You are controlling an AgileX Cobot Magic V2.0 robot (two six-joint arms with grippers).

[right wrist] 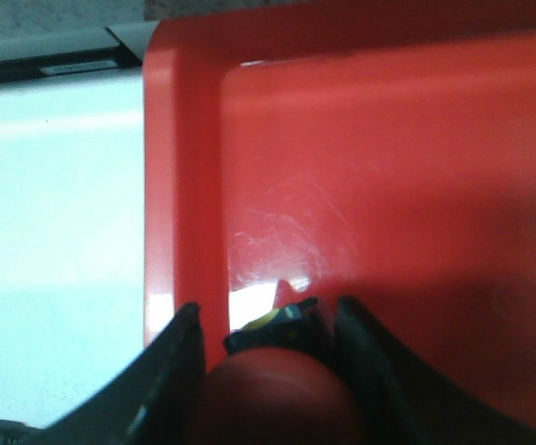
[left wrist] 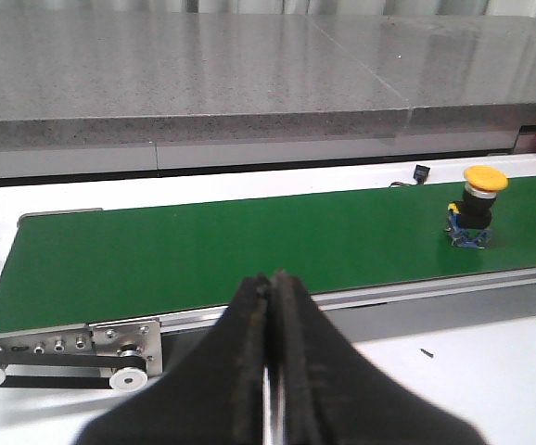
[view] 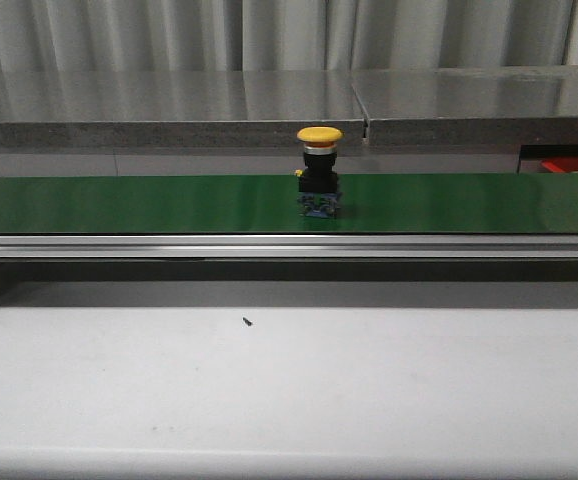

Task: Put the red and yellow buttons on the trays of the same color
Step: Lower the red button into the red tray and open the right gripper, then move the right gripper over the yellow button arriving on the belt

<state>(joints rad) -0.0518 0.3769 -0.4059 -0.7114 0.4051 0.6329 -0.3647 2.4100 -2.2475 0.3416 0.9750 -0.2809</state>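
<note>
A yellow button (view: 319, 165) stands upright on its black and blue base on the green conveyor belt (view: 149, 203), near the belt's middle; the left wrist view has the yellow button (left wrist: 480, 206) far off to one side. My left gripper (left wrist: 271, 283) is shut and empty, hovering before the belt's end roller. My right gripper (right wrist: 266, 320) is over a corner of the red tray (right wrist: 389, 185), its fingers closed against a red button (right wrist: 277, 394) whose cap fills the gap. A yellow tray is out of view. Neither gripper appears in the front view.
A grey stone ledge (view: 169, 100) runs behind the belt. An edge of the red tray (view: 575, 163) shows at the far right behind the belt. A small dark screw (view: 247, 322) lies on the white table (view: 289, 400) in front of the conveyor's metal rail (view: 289, 245).
</note>
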